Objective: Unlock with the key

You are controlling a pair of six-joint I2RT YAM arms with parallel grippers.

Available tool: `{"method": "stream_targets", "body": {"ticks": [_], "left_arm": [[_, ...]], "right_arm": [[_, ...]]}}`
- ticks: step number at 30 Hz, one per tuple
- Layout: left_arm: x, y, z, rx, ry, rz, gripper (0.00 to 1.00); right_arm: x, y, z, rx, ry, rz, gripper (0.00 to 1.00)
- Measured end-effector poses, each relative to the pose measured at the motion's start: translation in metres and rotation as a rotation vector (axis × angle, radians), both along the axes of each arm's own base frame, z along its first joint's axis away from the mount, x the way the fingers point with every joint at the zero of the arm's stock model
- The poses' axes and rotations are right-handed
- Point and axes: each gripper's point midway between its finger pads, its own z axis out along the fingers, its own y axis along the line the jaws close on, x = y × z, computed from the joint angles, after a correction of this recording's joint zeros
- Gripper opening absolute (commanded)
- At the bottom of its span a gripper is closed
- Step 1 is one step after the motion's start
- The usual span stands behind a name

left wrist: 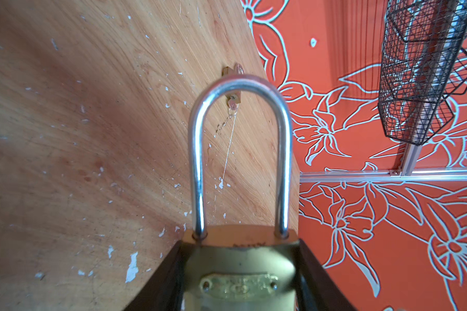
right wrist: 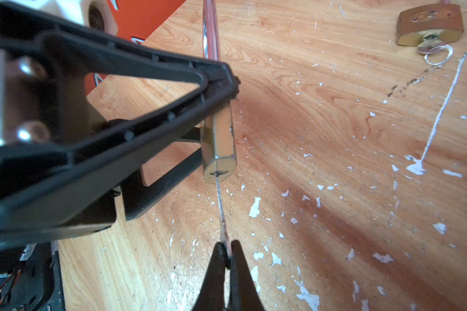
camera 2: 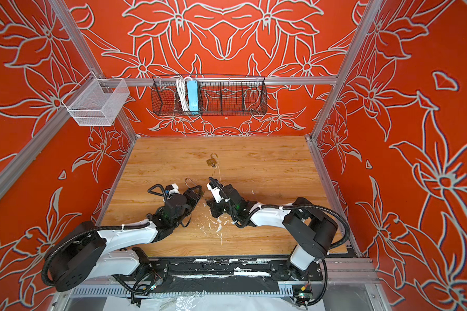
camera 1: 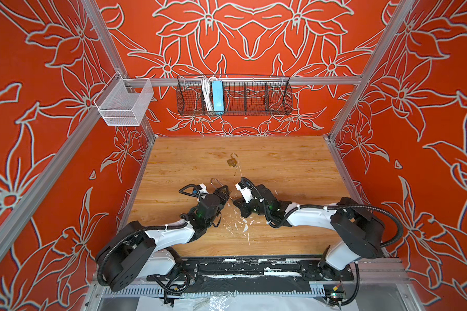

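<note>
Step in hand: key insertion. Padlock, just below frame centre in both top views, clamped in left gripper, shackle shut. Right gripper pinches key, tip at keyhole. Next: seat fully, then twist

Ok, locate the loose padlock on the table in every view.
In a top view: loose padlock, mid-table beyond both arms.
In a top view: same place.
Left wrist: loose padlock behind shackle of held padlock.
Right wrist: loose padlock beyond held padlock.
Shared landmark: that silver shackle.
</note>
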Motion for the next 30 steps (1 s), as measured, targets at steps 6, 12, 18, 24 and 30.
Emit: {"method": "stream_targets", "body": {"ticks": [6,12,18,24,30], "left_arm": [[0.001,-0.002,-0.002,-0.004,0.004,-0.004,0.0],[0.001,-0.003,-0.001,-0.011,-0.001,-0.011,0.0],[0.0,-0.004,-0.001,-0.013,0.001,-0.018,0.0],[0.001,-0.006,-0.002,-0.015,0.001,-0.023,0.0],[0.002,-0.012,0.001,-0.027,-0.012,-0.045,0.0]], "right_arm": [[0.0,-0.002,0.002,-0.004,-0.001,-0.005,0.0],[0.0,-0.005,0.004,-0.003,-0.005,-0.012,0.0],[0.002,-0.006,0.003,-0.003,-0.001,-0.019,0.0],[0.006,-0.01,0.003,0.006,0.017,-0.031,0.0],[0.011,-0.015,0.004,0.05,0.073,-0.038,0.0]]}}
